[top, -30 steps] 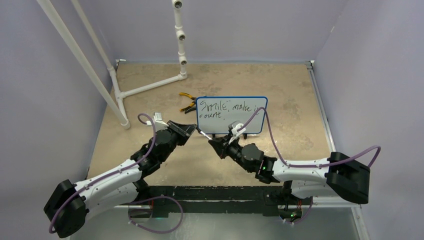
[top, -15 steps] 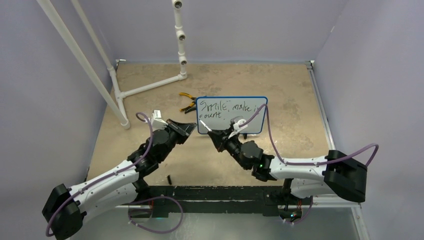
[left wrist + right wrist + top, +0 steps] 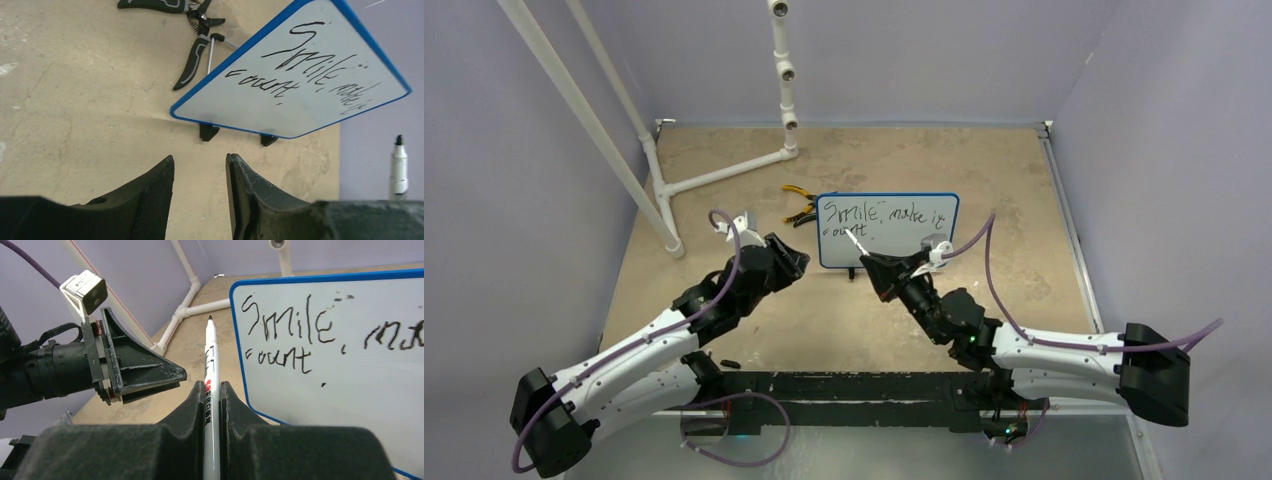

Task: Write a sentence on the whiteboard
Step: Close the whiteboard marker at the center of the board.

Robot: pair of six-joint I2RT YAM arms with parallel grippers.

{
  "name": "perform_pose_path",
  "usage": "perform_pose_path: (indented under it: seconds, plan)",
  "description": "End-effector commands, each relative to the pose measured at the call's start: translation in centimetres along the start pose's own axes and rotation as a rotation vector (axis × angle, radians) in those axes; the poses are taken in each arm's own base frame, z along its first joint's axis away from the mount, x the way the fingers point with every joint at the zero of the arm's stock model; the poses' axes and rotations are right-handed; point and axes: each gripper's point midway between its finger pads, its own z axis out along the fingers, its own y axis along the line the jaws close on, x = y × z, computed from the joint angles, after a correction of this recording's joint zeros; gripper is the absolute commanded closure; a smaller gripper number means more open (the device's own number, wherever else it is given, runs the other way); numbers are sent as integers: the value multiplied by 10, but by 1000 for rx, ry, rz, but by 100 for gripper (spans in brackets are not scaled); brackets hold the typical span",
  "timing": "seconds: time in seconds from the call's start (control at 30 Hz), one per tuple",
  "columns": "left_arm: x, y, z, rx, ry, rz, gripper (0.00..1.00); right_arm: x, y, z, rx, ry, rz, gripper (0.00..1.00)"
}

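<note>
1. Two grippers are seen toward the near edge of the table [image 3: 724,180]: the left gripper [image 3: 200,162] is parted with nothing between its fingers, and the right gripper [image 3: 212,387] is clamped on a marker [image 3: 210,355].
2. The marker is held uncapped, with its long axis pointed away from the near edge and slightly left, tip leading.
3. Just beyond that tip and to its right, the whiteboard [image 3: 889,235] is stood upright about mid-table, faced to the near edge, with its long axis run along that edge.
4. The sentence [image 3: 285,325] is written in two lines from the upper left of the face. Contact between tip and whiteboard cannot be told.
5. The right gripper is judged the nearer. Any further stroke would call for the tip to be swung right onto the face.
6. Pliers [image 3: 799,212] are laid behind the whiteboard's left end.
</note>
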Motion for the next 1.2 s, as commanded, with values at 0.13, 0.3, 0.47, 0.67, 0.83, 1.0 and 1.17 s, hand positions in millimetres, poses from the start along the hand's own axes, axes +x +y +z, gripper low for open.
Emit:
perform_pose_path:
  seconds: [0.13,0.3,0.47,0.67,0.83,1.0,1.17]
  plan:
    - [-9,41,-1,-270,117,173,58,-21,-11,-11,35,-73,-4,100]
    - [-28,32,8,-202,127,207,57,-25,-13,-16,26,-97,9,100]
    - [-46,-59,5,252,60,374,52,-38,-11,-17,15,-143,11,100]
    - [-35,-150,-33,719,146,333,47,-53,0,-12,-20,-197,27,100]
    - [-32,-182,-60,965,164,214,44,-54,15,0,-54,-195,17,100]
    - [-24,-179,-54,954,183,179,43,-56,25,7,-86,-207,24,100]
    - [-22,-166,-41,864,161,185,43,-56,29,14,-80,-202,23,100]
